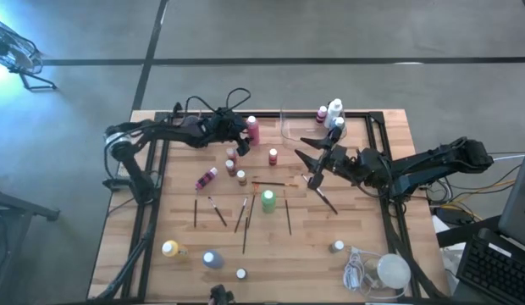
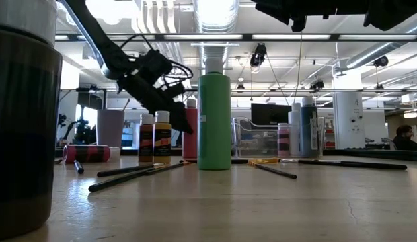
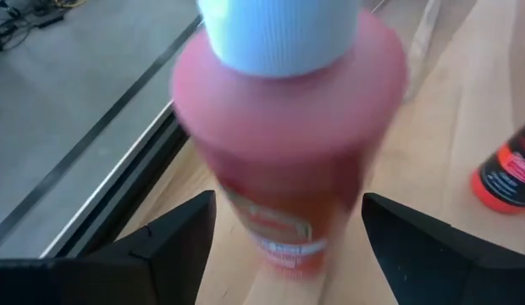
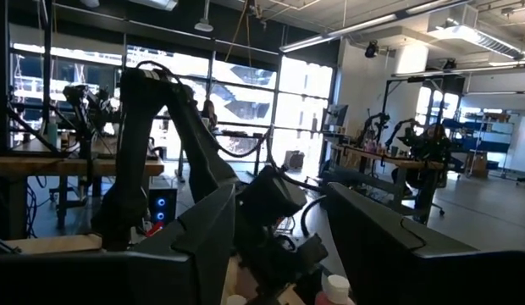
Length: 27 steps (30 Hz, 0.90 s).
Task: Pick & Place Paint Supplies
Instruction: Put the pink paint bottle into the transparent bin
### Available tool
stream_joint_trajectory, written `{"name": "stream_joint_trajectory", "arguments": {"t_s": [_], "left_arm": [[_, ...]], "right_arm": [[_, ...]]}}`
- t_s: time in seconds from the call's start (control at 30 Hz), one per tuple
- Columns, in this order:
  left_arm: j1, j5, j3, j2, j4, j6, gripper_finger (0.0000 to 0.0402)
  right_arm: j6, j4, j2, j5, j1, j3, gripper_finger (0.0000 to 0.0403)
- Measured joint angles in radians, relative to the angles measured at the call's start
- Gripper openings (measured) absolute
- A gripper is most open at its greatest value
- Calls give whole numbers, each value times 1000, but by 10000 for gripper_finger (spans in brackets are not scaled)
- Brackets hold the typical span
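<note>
Left claw (image 1: 243, 130): standing open near the far edge of the bench (image 1: 373, 237), left of centre; its two fingers (image 3: 174, 241) are flanking the red bottle (image 1: 252, 129) with a visible gap on each side.
Red bottle: standing upright on the bench, pale cap up, between the left claw's fingers, not gripped.
Right claw (image 1: 316, 165): hanging raised over the bench right of centre, fingers parted, holding nothing.
Green bottle (image 1: 268, 201): standing upright near the bench centre.
Paintbrushes (image 1: 245, 222): lying flat and scattered around the green bottle.
Pink bottle (image 1: 207, 178): lying on its side toward the left edge.
Yellow bottle (image 1: 170, 249): sitting near the front-left corner.
Clear tray (image 1: 298, 125): sitting at the far edge, with bottles inside it.
</note>
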Motion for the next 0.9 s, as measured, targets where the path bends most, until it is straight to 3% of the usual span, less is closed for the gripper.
{"name": "stream_joint_trajectory", "arguments": {"t_s": [0.33, 0.7, 0.9], "left_arm": [[0, 28, 69, 70, -2, 0, 292], [1, 28, 78, 69, -3, 0, 188], [1, 28, 78, 40, -50, 4, 177]], "right_arm": [[-15, 0, 0, 0, 1, 0, 165], [-14, -1, 0, 0, 1, 0, 132], [19, -31, 1, 0, 0, 0, 118]]}}
